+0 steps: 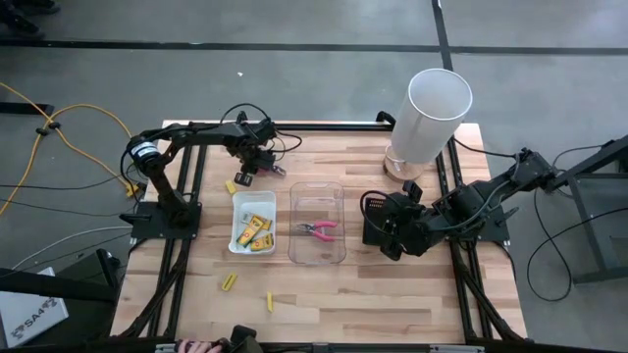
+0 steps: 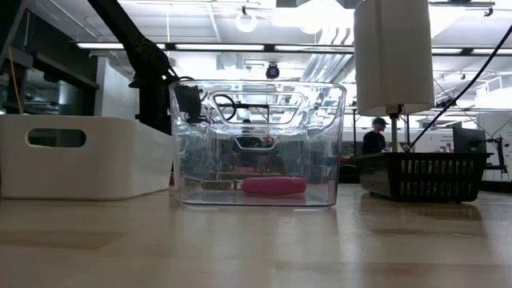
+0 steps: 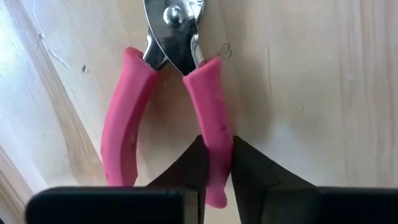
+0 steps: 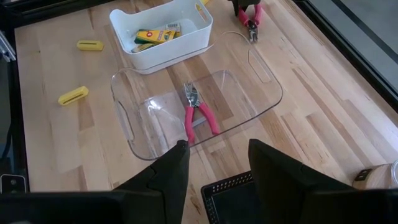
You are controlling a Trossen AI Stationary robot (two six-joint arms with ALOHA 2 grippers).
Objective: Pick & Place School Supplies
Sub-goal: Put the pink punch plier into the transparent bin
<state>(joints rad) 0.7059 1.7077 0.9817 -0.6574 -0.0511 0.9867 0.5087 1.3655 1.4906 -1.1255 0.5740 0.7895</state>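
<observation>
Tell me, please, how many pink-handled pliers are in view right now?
2. One pair of pliers lies inside the clear tray. The other pliers lie on the bare table by the white tray, with one handle between the left pincer's fingers.

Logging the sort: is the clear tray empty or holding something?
Holding something. One pair of pink-handled pliers lies flat inside the clear tray; nothing else shows in it, from above or past the right claw.
</observation>
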